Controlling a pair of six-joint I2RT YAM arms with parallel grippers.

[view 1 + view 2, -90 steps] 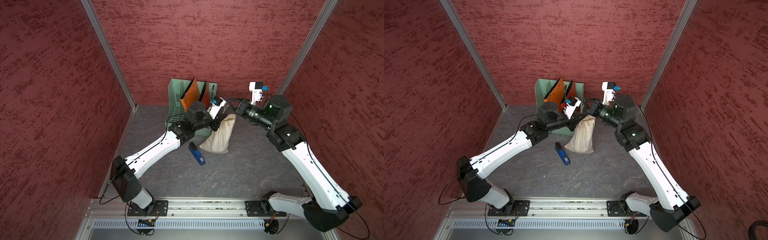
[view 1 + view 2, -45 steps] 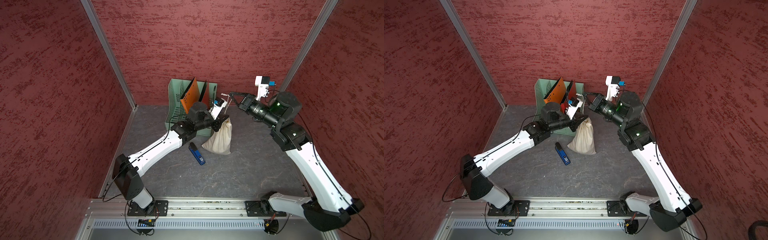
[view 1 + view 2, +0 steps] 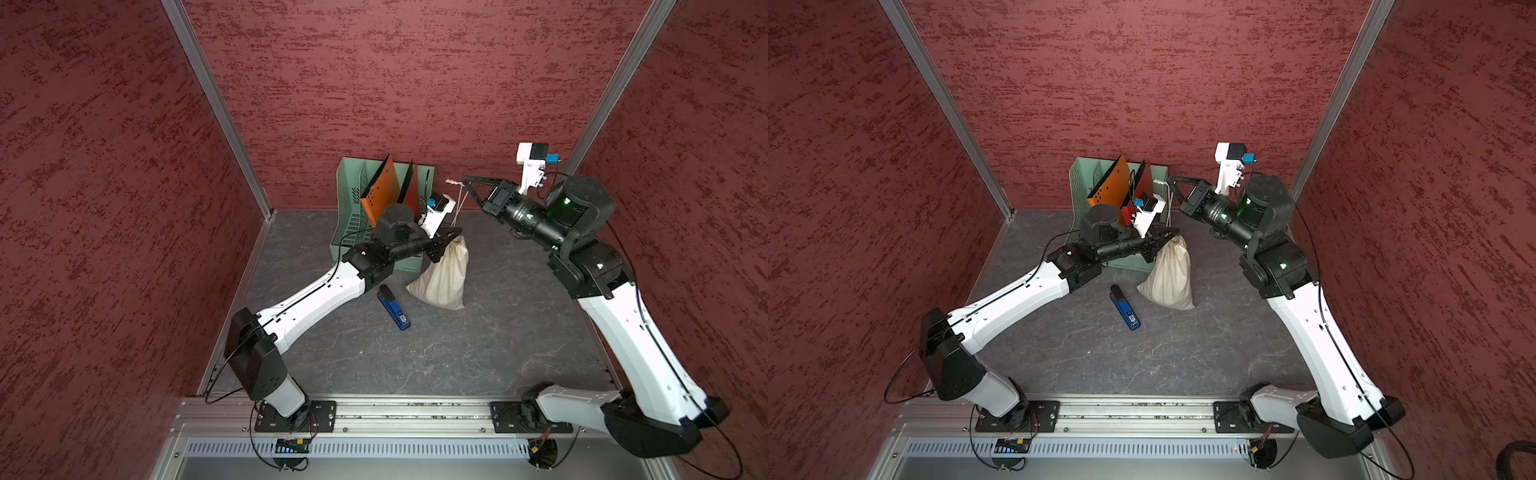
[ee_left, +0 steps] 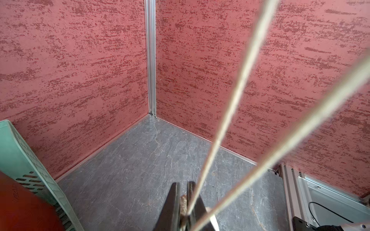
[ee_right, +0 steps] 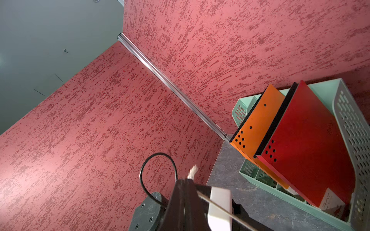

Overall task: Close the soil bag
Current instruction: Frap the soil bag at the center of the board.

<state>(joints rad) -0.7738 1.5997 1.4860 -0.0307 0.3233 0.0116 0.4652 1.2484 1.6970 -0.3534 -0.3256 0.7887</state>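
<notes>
R tool [image 3: 465, 179] higher, drawstring [image 3: 458, 208] tauter

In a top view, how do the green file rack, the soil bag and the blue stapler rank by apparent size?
1. green file rack, largest, though partly hidden
2. soil bag
3. blue stapler, clearly smallest

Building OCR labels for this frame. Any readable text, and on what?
"RAY": pale corner label of the red folder, right wrist view; anything more is cut off.
Embossed mark on that folder's cover: too faint to read.
White sticker on the blue stapler: too small to read.
White print on the right arm's wrist: too small.
</notes>
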